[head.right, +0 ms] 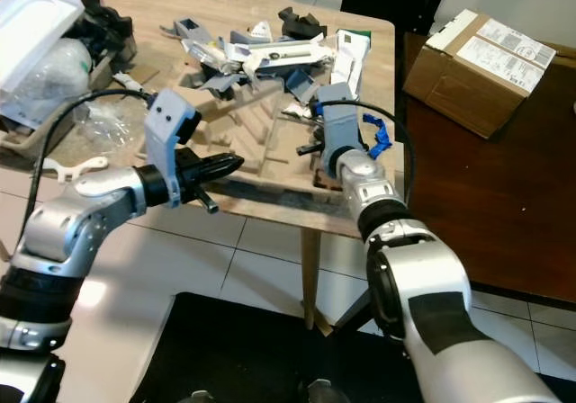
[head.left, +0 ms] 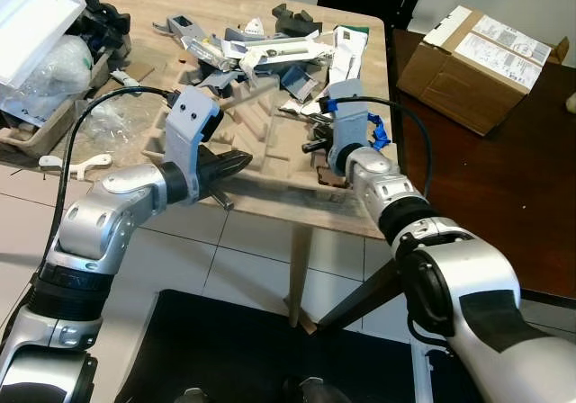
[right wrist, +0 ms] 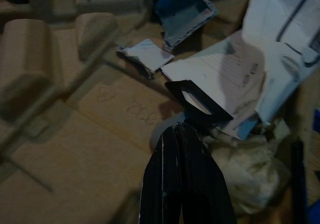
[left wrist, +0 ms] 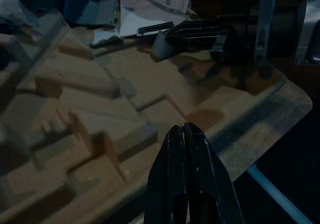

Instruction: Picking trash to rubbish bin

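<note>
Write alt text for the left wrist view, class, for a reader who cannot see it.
The left end effector, fingers pressed shut, hovers over the near edge of a moulded cardboard tray on a wooden table. Beyond it lie white and grey packaging scraps in dim light.

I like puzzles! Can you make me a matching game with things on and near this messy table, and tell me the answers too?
Things:
1. cardboard box
2. white foam tray
3. moulded pulp tray
4. left claw

Places or states:
A. top left, over a plastic bag
B. fingers shut, at the table's near edge
C. on the dark table top, right of the messy table
D. brown, between the two arms

Pairs: 1-C, 2-A, 3-D, 4-B
</note>
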### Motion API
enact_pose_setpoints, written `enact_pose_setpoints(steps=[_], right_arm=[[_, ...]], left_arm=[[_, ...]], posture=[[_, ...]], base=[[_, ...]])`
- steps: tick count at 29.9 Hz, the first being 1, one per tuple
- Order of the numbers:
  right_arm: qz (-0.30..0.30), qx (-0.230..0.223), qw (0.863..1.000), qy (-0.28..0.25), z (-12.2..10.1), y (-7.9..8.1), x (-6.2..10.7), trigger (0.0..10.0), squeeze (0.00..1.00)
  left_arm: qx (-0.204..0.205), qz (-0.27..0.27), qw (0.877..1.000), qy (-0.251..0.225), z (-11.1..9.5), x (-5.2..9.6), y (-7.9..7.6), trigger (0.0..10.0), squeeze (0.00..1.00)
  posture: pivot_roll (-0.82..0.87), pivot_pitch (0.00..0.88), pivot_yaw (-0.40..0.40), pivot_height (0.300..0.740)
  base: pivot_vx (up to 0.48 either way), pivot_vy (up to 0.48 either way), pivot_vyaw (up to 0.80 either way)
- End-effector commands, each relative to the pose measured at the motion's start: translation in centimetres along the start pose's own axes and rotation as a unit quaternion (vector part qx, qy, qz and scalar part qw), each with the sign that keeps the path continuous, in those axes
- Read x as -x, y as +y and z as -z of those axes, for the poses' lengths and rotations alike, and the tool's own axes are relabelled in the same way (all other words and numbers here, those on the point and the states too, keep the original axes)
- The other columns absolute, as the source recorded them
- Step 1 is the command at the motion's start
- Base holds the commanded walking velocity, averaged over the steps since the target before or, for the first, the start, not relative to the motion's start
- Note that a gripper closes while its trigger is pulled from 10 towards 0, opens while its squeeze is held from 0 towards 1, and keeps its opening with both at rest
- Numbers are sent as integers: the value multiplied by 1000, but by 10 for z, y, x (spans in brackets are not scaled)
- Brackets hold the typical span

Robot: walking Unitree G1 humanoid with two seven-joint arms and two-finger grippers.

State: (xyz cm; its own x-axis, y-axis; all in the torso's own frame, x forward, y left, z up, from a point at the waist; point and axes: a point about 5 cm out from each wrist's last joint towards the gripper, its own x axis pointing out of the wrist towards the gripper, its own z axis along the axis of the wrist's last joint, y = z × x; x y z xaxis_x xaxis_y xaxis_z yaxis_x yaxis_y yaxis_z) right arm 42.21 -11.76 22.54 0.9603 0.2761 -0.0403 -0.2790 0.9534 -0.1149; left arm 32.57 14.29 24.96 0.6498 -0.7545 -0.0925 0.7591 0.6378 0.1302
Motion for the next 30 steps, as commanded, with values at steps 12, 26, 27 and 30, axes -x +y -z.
enact_pose_setpoints(steps=[12,26,27,30], right_arm=[[-67,-70,994,-41,-20,-23,6,0,0],[-223,-306,914,-145,-52,-55,28,0,0],[-241,-317,905,-149,-52,-57,30,0,0],[-301,-332,883,-141,-43,-57,38,0,0]], left_arm=[[8,-5,1000,-14,4,-1,5,10000,0],[35,27,999,-21,15,6,-1,10000,0],[37,24,999,-23,16,8,0,10000,0],[50,25,998,-28,20,15,-1,10000,0]], posture=[[84,154,-81,740],[15,122,-50,740],[13,121,-50,740],[11,121,-49,740]], base=[[0,0,0],[0,0,0],[0,0,0],[0,0,0]])
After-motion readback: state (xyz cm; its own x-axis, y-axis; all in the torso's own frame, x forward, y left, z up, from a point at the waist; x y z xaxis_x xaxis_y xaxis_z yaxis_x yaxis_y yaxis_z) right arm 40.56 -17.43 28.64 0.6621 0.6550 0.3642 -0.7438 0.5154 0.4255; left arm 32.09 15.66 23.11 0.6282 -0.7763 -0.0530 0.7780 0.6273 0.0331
